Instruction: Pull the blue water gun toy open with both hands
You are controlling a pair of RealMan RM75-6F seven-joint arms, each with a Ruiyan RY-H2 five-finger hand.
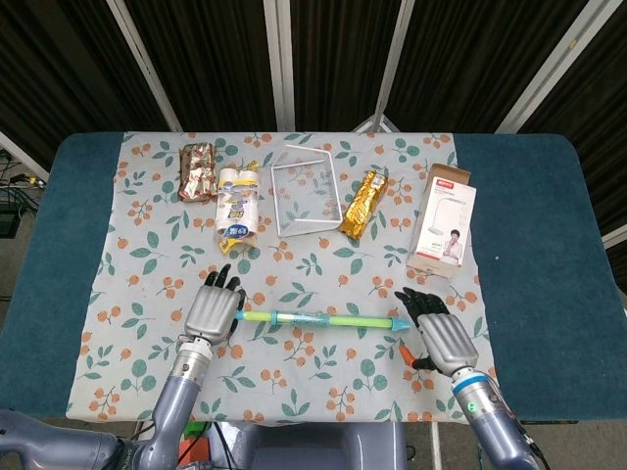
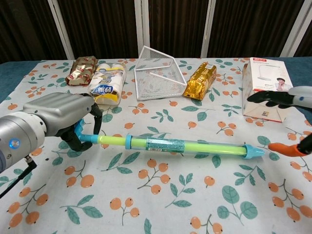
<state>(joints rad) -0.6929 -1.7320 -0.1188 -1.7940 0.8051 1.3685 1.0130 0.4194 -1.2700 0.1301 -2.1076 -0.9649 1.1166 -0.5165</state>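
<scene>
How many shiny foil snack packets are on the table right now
2. A crinkled reddish-gold packet lies at the far left, beside the white bag. A gold packet lies between the white wire basket and the lamp box. None seems hidden.

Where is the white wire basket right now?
In both views the wire basket sits at the back middle of the tablecloth, between the white packet on its left and the gold packet on its right.

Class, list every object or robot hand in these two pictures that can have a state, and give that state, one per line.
Blue water gun toy: closed, lifted at handle end.
Left robot hand: gripping the toy's handle.
Right robot hand: open, beside the nozzle, holding nothing.
Wire rack: empty, tipped on its side.
Lamp box: closed, lying flat.
</scene>
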